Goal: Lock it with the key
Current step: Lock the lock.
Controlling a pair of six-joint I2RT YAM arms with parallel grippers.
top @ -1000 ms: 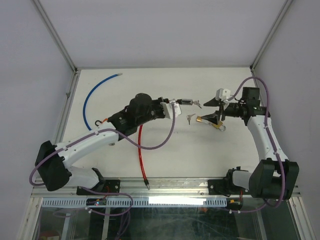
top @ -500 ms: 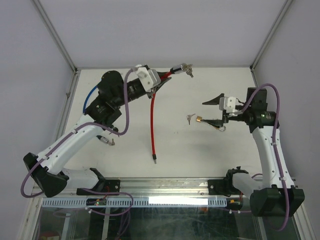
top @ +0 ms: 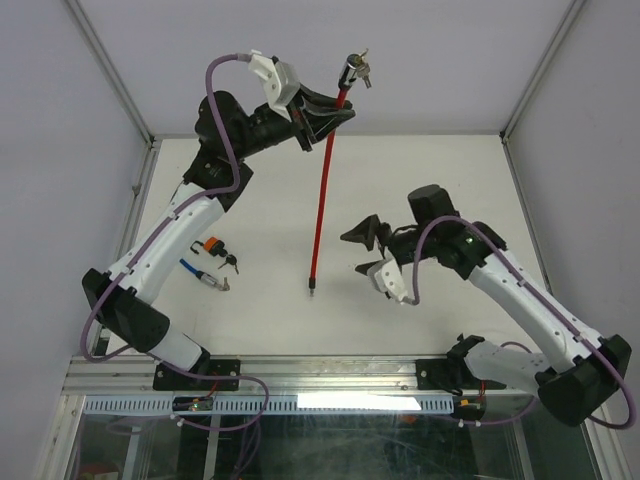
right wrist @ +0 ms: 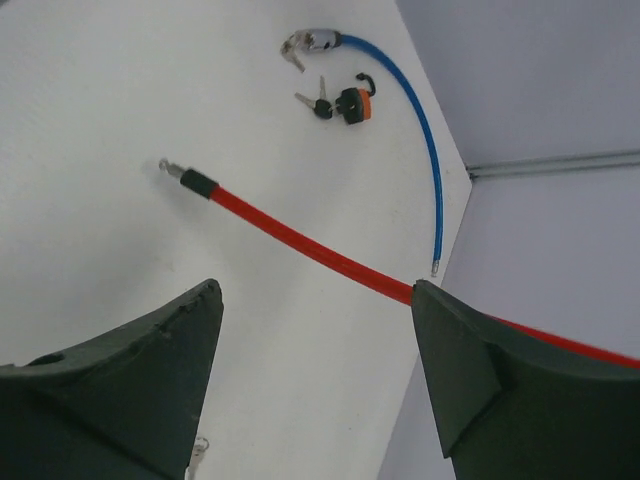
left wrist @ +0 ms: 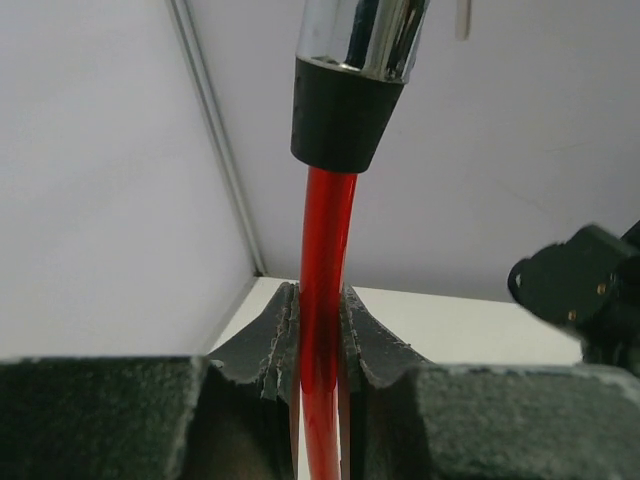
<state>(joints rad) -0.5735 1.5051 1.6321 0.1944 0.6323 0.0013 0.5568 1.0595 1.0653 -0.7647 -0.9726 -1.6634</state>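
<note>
Red cable lock (top: 322,190) hangs almost straight up and down, leaning slightly. Its chrome lock head (top: 352,68) is at the top, high above the table (top: 450,170), and its bare metal pin (top: 312,290) is down at the tabletop. The cable is glossy red with a black collar under the head, and small keys (top: 364,72) stick out beside it. The left gripper (top: 335,112) is pinched tight on the red cable just below the collar. The right gripper (top: 362,250) hovers low beside the cable, its jaws spread wide and holding nothing. Off to the left lie a blue cable lock (top: 195,270) and an orange padlock (top: 212,245).
</note>
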